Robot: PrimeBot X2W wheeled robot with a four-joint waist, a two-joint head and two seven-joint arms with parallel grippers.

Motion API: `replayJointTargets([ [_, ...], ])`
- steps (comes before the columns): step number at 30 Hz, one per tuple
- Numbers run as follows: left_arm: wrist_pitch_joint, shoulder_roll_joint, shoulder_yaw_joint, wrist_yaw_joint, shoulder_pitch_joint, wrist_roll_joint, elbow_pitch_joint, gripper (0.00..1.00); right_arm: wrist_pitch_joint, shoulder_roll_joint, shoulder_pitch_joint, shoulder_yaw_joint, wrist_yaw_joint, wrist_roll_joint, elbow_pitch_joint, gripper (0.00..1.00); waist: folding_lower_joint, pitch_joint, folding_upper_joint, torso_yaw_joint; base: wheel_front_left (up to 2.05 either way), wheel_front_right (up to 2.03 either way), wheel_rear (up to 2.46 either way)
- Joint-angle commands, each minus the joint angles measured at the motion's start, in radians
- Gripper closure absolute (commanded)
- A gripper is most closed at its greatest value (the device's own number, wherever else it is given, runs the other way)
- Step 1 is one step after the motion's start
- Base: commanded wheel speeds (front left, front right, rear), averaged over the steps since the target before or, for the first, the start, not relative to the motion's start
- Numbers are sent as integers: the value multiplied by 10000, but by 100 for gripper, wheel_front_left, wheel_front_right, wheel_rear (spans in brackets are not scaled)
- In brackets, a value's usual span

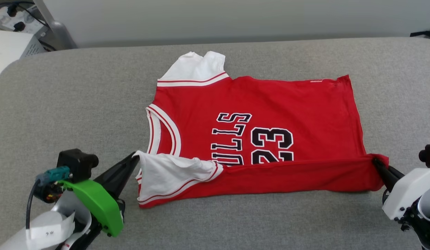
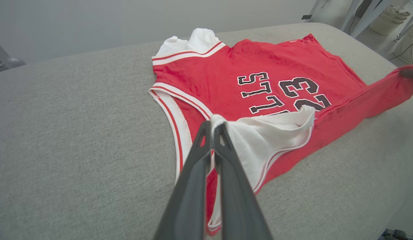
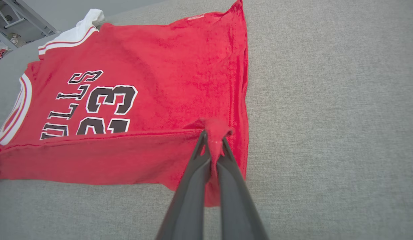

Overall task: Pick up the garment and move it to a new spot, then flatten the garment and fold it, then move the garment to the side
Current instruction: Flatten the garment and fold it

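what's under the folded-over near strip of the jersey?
The red front of the jersey; the strip covers the lower parts of the BULLS 23 lettering. Anything deeper under the fold is hidden.

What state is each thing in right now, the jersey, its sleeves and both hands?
jersey: front up on the table, near edge lifted and folding over the lettering.
left hand: shut on the near sleeve.
right hand: shut on the hem corner.
far sleeve: crumpled, lying flat.

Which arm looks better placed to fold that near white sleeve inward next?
Probably left: the left gripper is shut on the garment at that sleeve, while the right gripper pinches the hem corner.
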Motion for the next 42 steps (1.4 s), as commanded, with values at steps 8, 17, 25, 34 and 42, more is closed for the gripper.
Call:
replayJointTargets([
  [8,856,-532,-200,-694,-1650,15,1441,100,84,179,-1406,406,-9,-474,915,100,1,1009,0,-325,0,0,0],
  [17,934,-1233,-664,-1215,-2781,339,3435,100,-181,200,-2142,738,-9,-690,2244,100,1,1172,0,-361,0,0,0],
  [25,-565,-2183,-296,-1026,-2800,214,5263,0,-1320,191,-2315,841,-9,-1292,3083,0,1,648,0,-249,0,0,0],
  [34,-1531,-2154,368,-294,-1484,-444,4858,0,-1454,-27,-1461,831,-9,-2083,1905,0,1,-67,0,-104,0,0,0],
  [42,-668,-1904,397,1356,430,-1198,2597,0,236,515,-67,56,-9,-3021,121,0,1,-316,0,-54,0,0,0],
])
